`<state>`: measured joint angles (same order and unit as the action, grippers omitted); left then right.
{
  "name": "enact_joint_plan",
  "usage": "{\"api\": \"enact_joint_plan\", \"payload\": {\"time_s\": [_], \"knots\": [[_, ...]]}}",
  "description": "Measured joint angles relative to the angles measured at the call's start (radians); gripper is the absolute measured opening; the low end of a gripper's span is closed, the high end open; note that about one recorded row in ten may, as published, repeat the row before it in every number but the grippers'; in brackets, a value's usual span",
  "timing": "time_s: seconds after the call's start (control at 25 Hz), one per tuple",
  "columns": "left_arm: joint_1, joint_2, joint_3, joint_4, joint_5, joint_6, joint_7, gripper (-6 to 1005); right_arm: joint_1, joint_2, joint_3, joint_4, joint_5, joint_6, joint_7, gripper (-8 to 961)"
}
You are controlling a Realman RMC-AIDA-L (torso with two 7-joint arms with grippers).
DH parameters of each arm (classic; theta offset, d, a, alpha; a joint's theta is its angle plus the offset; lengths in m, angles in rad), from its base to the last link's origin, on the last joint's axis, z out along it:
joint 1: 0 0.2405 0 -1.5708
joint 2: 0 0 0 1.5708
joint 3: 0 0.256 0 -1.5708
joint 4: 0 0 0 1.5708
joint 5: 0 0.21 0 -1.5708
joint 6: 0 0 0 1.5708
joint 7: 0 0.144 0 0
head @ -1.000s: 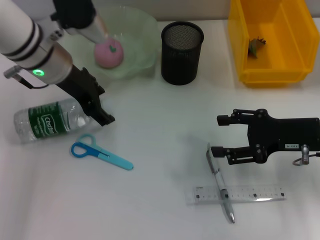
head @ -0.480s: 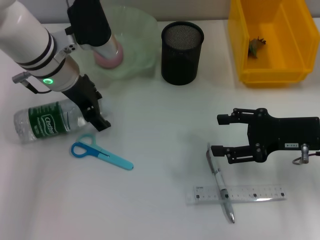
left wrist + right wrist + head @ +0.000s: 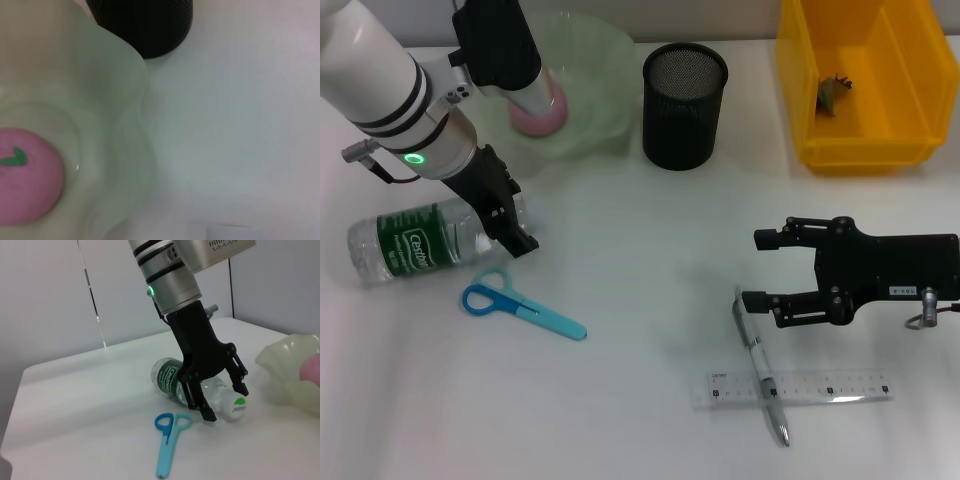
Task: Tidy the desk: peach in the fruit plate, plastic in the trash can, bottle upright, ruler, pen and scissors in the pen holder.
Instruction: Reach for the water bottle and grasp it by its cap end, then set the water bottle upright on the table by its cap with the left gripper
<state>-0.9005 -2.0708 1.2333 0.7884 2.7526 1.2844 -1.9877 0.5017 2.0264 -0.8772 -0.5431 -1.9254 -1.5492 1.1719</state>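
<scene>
A clear bottle (image 3: 415, 243) with a green label lies on its side at the left of the table. My left gripper (image 3: 513, 220) is open at its cap end. In the right wrist view the left gripper (image 3: 226, 403) has a finger on each side of the neck of the bottle (image 3: 169, 378). The pink peach (image 3: 25, 175) sits in the pale green fruit plate (image 3: 595, 85). Blue scissors (image 3: 522, 308) lie in front of the bottle. The pen (image 3: 758, 362) lies across the clear ruler (image 3: 820, 387), just in front of my open right gripper (image 3: 757, 270). The black mesh pen holder (image 3: 685, 105) stands upright.
A yellow trash can (image 3: 910, 100) at the back right holds a crumpled piece of plastic (image 3: 832, 92). My left arm reaches over the fruit plate and hides part of the peach in the head view.
My left arm has swung over the plate and now covers most of the peach. Its gripper has shifted slightly left, closer onto the bottle's cap end. The right arm has not moved.
</scene>
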Motion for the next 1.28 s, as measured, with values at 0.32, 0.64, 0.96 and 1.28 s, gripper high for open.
{"api": "enact_joint_plan", "payload": {"time_s": [0.32,0.64,0.96,1.28], "knots": [[0.000,-0.003,0.014,-0.004,-0.002,-0.005,0.000,725,0.000,0.000,0.003,0.000,-0.005,0.002,0.001,828],[0.007,-0.003,0.004,0.028,-0.035,0.011,-0.002,474,0.000,0.000,0.003,-0.001,-0.006,0.002,0.002,827],[0.012,-0.002,-0.001,0.036,-0.055,0.019,-0.001,444,0.000,0.000,0.003,-0.002,-0.006,0.001,0.002,827],[0.071,0.005,-0.121,0.169,-0.178,0.118,0.044,443,0.000,0.000,0.003,0.000,-0.006,0.001,0.003,828]]}}
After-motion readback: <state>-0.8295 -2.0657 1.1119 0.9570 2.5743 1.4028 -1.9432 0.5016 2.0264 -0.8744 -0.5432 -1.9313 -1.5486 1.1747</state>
